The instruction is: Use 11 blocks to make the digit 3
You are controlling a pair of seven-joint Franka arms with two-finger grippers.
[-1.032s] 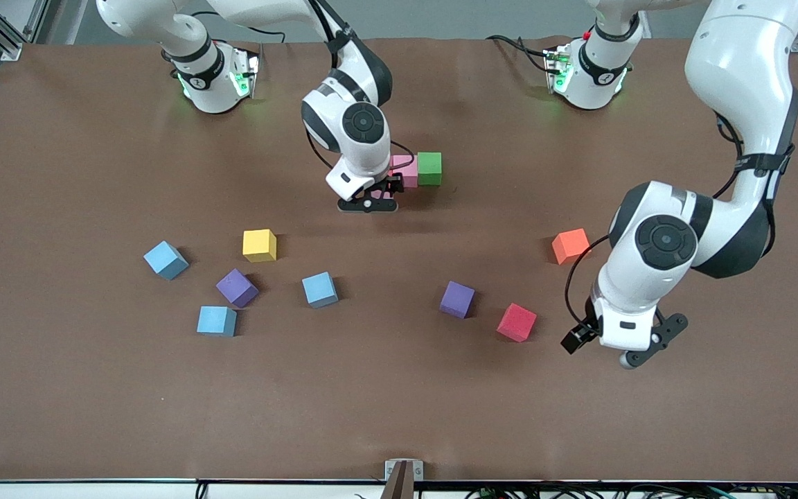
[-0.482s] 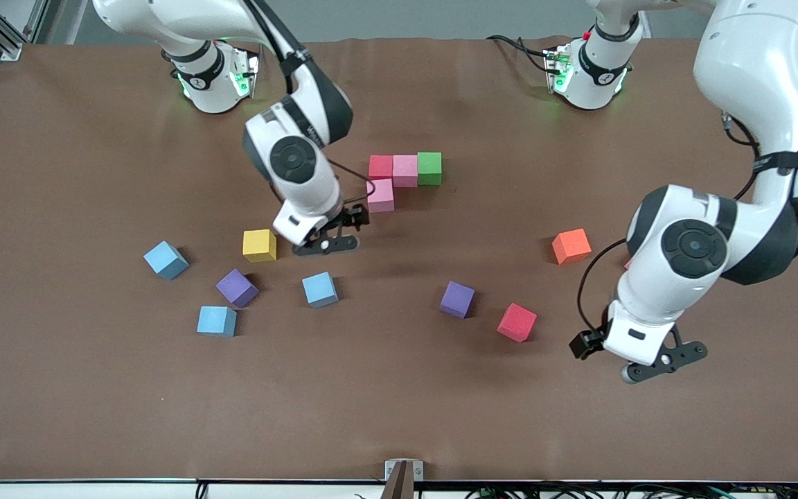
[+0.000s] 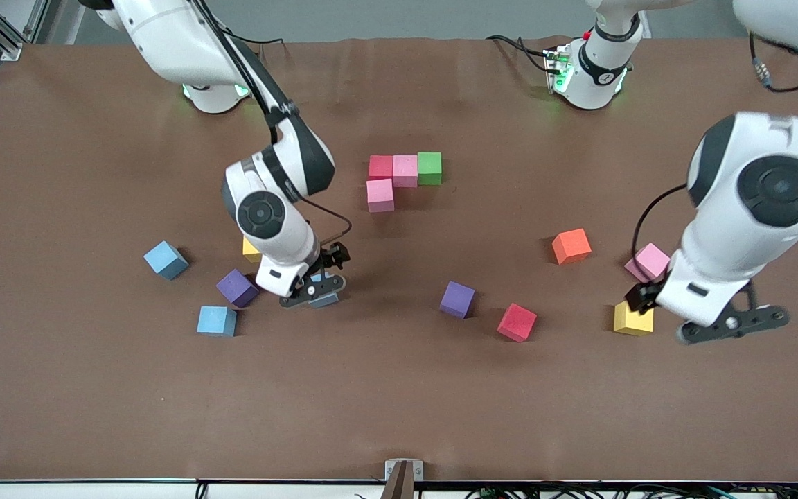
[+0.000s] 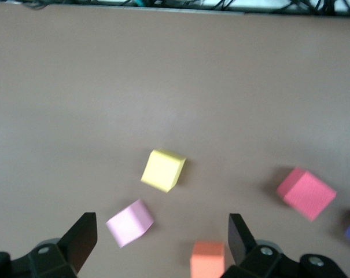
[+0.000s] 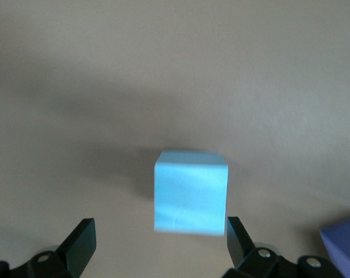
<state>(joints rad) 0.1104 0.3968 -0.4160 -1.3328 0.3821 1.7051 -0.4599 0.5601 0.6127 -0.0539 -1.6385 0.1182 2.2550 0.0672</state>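
While the right gripper (image 3: pixel 312 291) hangs over a light blue block (image 3: pixel 325 299) on the brown desk (image 3: pixel 399 402), its jaws are spread wide with the cube between them in the right wrist view, untouched on both sides. Toward the right arm's end of the desk lie two more light blue blocks (image 3: pixel 165 260) (image 3: pixel 217 321), a purple block (image 3: pixel 237 287) and a yellow block (image 3: pixel 249 248) half hidden by the right arm.

Near the middle, farther from the front camera, the start of the digit 3 sits in place: a red block (image 3: pixel 380 167), a pink block (image 3: pixel 404 170) and a green block (image 3: pixel 429 168) touch in a row, and a second pink block (image 3: pixel 379 195) touches the red one on its nearer side.

Nearer the camera lie a second purple block (image 3: pixel 457 299) and a second red block (image 3: pixel 517 322), close together; an orange block (image 3: pixel 571 246) lies apart.

At the left arm's end, the left gripper (image 3: pixel 731 324) is above the desk beside a third pink block (image 3: pixel 650 260) and a second yellow block (image 3: pixel 633 319) – its jaws spread and holding nothing.
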